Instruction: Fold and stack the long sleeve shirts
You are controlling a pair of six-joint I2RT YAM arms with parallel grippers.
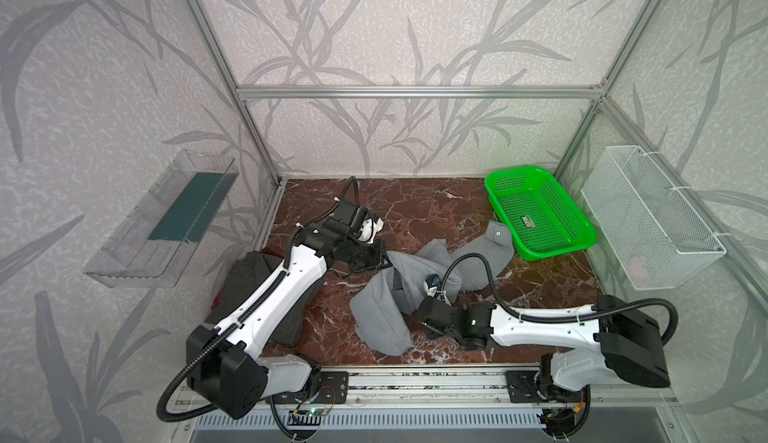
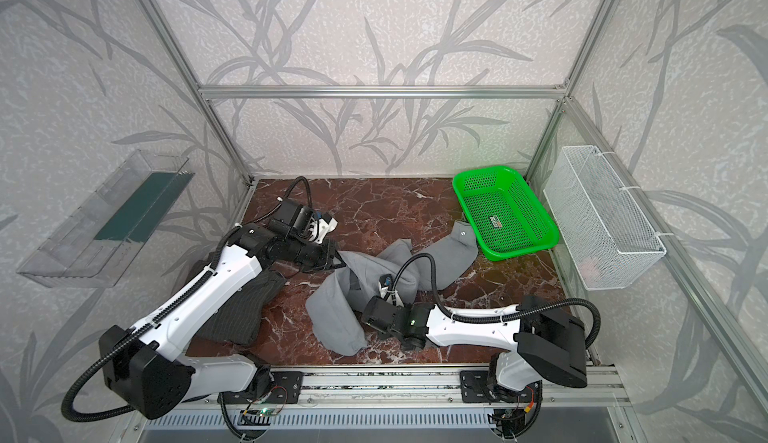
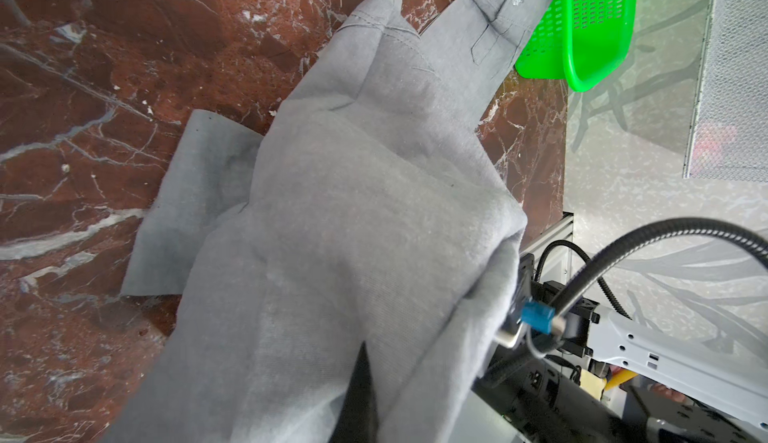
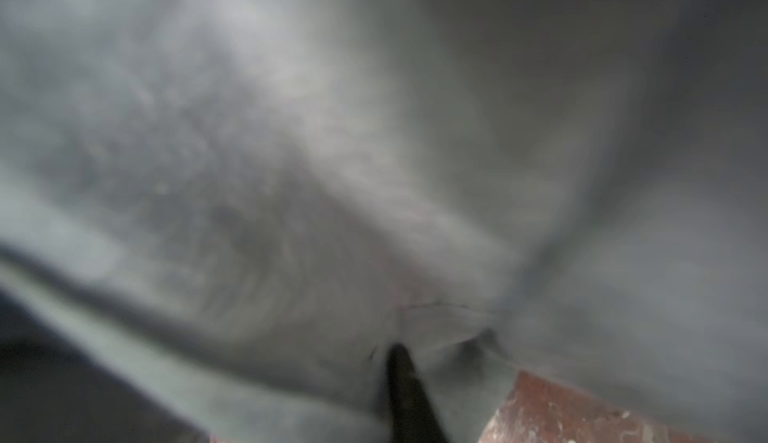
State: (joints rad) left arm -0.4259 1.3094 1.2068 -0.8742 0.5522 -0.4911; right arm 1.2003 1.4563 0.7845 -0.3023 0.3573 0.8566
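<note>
The mid-grey long sleeve shirt (image 1: 382,320) (image 2: 332,316) lies crumpled across the middle of the marble table, one buttoned cuff (image 1: 496,233) (image 3: 515,0) lying against the green basket. My left gripper (image 1: 386,260) (image 2: 338,259) (image 3: 365,395) is shut on a bunch of its cloth at the shirt's left end. My right gripper (image 1: 417,310) (image 2: 363,314) (image 4: 407,391) is closing on the grey shirt (image 4: 291,171) near its middle, and the cloth fills the right wrist view. The dark pinstriped shirt (image 1: 245,270) (image 2: 232,316) lies at the left, partly hidden under my left arm.
A green mesh basket (image 1: 540,212) (image 2: 505,212) (image 3: 590,25) sits at the table's back right corner. A white wire basket (image 1: 648,216) hangs on the right wall and a clear plastic bin (image 1: 162,220) on the left wall. Aluminium frame posts stand at the corners.
</note>
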